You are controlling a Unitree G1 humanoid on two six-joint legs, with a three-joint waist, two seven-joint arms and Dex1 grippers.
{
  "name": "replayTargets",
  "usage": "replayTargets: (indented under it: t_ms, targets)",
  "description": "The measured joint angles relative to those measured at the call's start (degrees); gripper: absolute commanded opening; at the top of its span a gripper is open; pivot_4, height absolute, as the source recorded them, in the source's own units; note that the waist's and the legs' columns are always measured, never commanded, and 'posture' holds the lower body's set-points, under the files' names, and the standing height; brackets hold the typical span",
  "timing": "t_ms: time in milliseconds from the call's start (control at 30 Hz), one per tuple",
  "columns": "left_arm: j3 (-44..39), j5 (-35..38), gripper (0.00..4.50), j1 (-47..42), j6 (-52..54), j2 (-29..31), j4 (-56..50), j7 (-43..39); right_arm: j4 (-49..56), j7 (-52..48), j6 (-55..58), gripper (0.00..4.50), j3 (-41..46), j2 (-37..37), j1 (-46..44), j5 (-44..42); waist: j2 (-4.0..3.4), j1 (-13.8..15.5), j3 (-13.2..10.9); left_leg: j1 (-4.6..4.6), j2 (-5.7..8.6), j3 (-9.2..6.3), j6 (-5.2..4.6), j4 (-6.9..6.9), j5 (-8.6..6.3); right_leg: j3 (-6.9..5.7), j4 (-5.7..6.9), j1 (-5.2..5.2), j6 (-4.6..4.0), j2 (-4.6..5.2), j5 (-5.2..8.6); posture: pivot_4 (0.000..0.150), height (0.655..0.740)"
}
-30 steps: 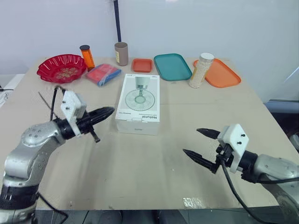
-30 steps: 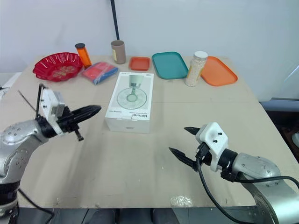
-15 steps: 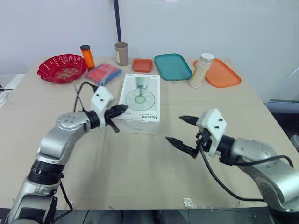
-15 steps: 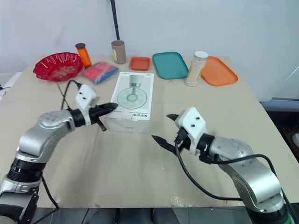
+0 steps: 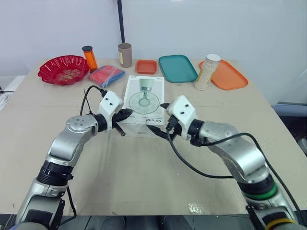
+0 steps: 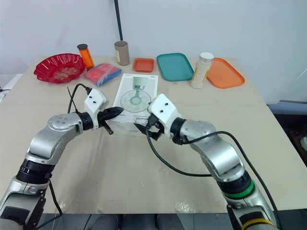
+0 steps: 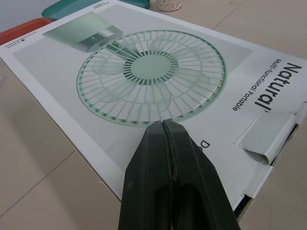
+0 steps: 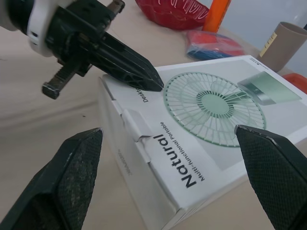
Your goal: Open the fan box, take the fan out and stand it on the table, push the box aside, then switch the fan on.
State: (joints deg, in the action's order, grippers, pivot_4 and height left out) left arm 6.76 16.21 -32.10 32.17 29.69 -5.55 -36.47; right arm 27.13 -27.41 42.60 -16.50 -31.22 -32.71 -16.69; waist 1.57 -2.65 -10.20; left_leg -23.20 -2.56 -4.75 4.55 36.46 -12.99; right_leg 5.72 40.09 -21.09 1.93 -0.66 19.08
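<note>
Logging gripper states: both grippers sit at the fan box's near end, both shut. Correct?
No. Both sit at the fan box's near end, but only the left gripper is shut; the right wrist view shows the right gripper open.

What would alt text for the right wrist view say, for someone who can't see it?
A white fan box, flap end nearest, sits framed by the wide-open fingers of the right gripper. The left gripper, shut, points its tip at the box top's near corner; a red bowl sits behind.
</note>
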Motion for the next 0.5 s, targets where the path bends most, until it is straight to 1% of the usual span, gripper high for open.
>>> replayTargets:
  t_ms: [200,500]
  targets:
    - [-0.1,-0.5,0.04,0.0,0.0,-0.5,0.0,0.1,-6.9,-0.4,-2.6,4.50,-2.8,2.9,-1.8,4.8,0.00,0.0,0.0,0.00,0.00,-0.02,0.00,0.00,0.00,-0.04,0.03,0.00,-0.02,0.02,-0.01,0.150,0.7400]
    - [-0.2,-1.0,0.04,0.1,-0.1,-1.7,0.0,0.2,-8.9,-1.5,-3.3,4.50,-3.1,5.6,-1.9,7.2,0.00,0.0,0.0,-0.01,0.00,-0.02,0.00,0.00,0.00,-0.04,0.02,-0.01,-0.02,0.02,-0.01,0.150,0.7400]
